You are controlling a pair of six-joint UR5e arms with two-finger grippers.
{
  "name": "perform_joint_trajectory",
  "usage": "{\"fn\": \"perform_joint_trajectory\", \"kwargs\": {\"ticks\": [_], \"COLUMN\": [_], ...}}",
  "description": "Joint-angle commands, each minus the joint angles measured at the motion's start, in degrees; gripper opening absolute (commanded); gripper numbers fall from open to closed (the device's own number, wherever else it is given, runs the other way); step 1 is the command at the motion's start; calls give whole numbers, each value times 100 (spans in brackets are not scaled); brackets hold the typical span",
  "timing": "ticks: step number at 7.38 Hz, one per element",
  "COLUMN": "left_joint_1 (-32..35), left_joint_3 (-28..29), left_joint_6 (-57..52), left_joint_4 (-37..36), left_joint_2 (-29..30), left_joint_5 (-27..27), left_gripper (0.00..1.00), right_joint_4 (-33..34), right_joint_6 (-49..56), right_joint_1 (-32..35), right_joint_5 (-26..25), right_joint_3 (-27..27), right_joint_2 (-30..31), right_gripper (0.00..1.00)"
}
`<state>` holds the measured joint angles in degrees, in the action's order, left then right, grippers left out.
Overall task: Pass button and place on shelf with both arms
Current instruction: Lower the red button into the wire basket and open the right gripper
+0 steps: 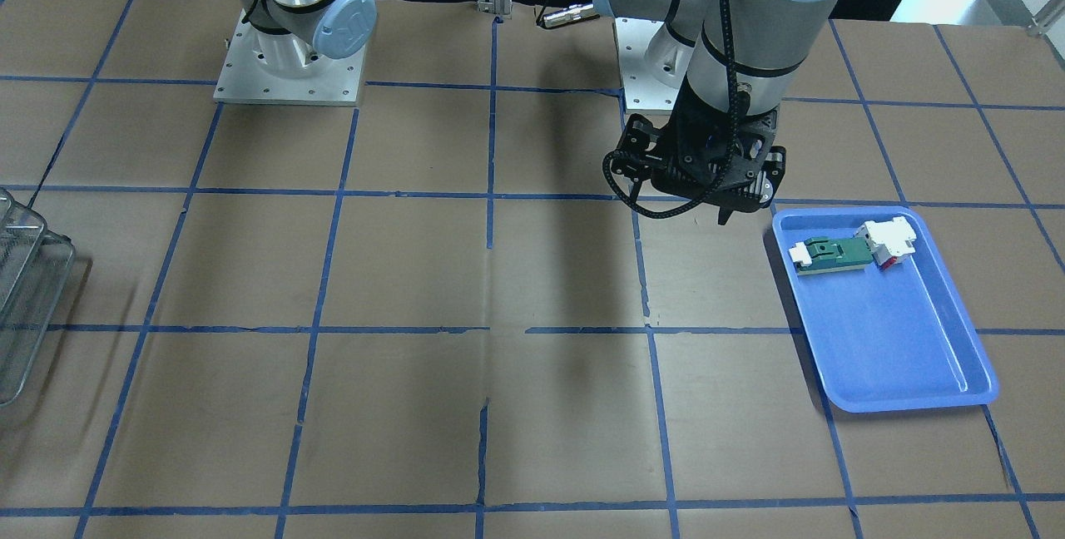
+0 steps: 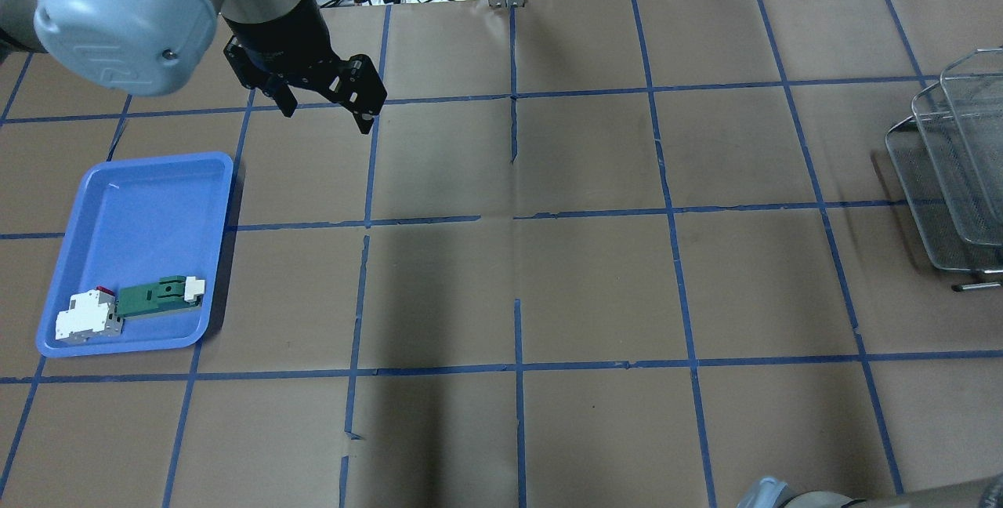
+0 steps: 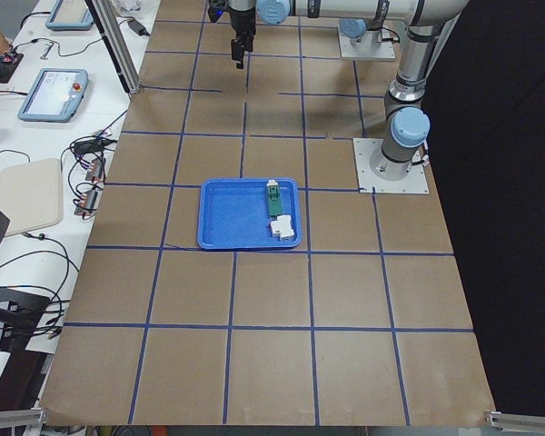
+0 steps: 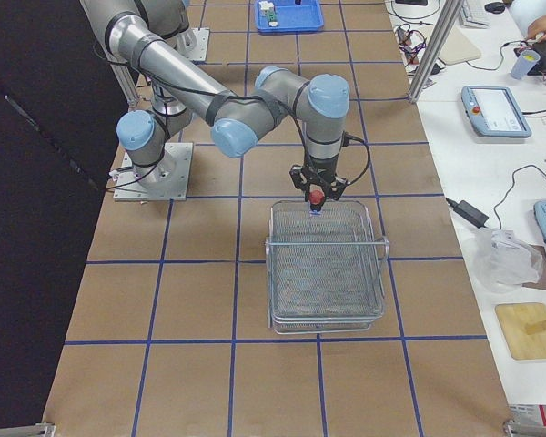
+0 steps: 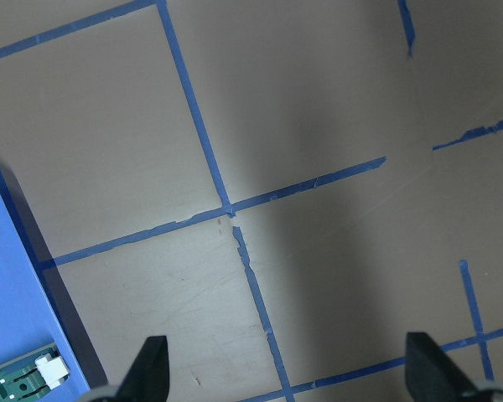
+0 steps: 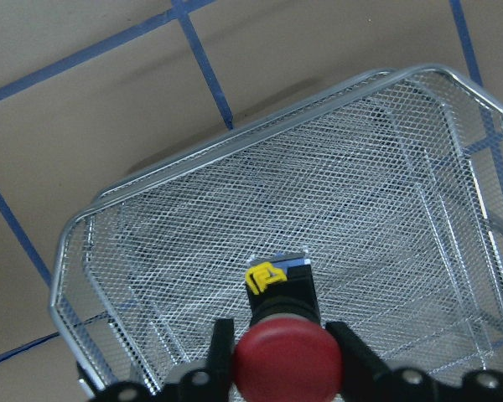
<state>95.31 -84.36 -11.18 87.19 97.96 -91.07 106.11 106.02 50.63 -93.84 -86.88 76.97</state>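
The button, with a red cap, yellow ring and dark body, is clamped in my right gripper. It hangs just above the top tier of the silver wire-mesh shelf, near its edge. In the exterior right view the right gripper holds the button over the shelf at its near-robot rim. My left gripper is open and empty above bare table beyond the blue tray; its fingertips stand wide apart. It also shows in the front view.
The blue tray holds a white-and-red block and a flat green-and-white part. The shelf stands at the table's right end. Brown paper with a blue tape grid covers the table. Tablets and cables lie past its far edge.
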Motion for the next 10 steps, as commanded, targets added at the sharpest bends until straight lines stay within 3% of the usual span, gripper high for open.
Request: {"fn": "perform_joint_trajectory", "kwargs": {"ticks": [1,2,3,4,6,8,10], "left_joint_1": [-12,-21,-4,-12,-3,-12,-3], "left_joint_3": [-2,68,25,86,34,43,8], "left_joint_6": [37,55,55,55,55,55,46], "left_joint_4": [0,9,18,9,53,53,44], "left_joint_2": [-5,21,4,4,-23,-40,-75], "left_joint_5": [20,54,98,73,63,46,38], "left_gripper": [100,100,100,100,100,100,100], "right_joint_4": [261,261,235,226,217,60,-588], "right_joint_6": [-11,-2,-46,-38,-90,-334,-1508], "right_joint_1": [-175,-211,-211,-211,-203,-150,321], "right_joint_5": [33,33,-37,-29,-20,-38,-46], "right_joint_3": [-13,-5,-13,-22,-22,-39,-101], "right_joint_2": [-330,-410,-385,-419,-349,-175,456], "right_gripper": [0,0,56,74,87,91,95]}}
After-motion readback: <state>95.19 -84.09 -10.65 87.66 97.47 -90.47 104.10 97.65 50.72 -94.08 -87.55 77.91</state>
